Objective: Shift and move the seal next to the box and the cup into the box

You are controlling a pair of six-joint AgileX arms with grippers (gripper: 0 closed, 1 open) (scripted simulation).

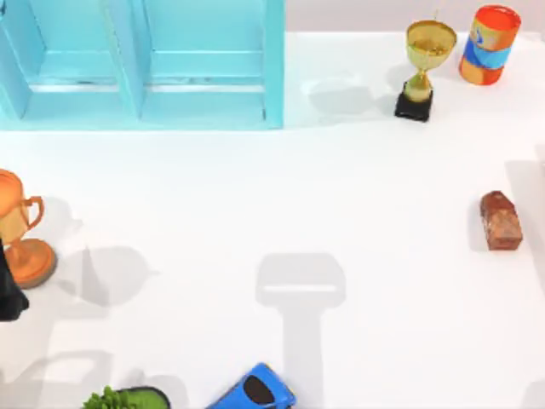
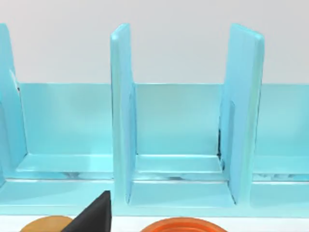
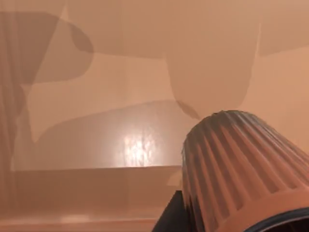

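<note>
The seal [image 1: 500, 220], a reddish-brown mottled block, lies on the table at the right of the top view. In the right wrist view the cup [image 3: 241, 164], ribbed and pinkish-brown, sits close to the camera with its rim toward it. A dark finger [image 3: 170, 218] of my right gripper presses on its side. Around the cup are tan surfaces that look like the inside of the box [image 3: 96, 145]. My left gripper [image 1: 8, 294] is parked at the table's left edge beside an orange trophy.
A teal shelf unit [image 1: 145, 64] with upright dividers stands at the back left. A gold trophy [image 1: 421, 68] and an orange-blue can [image 1: 490, 43] stand at the back right. The orange trophy [image 1: 21, 230] is at the far left. A green item [image 1: 119, 399] and a blue item [image 1: 255, 392] lie at the front edge.
</note>
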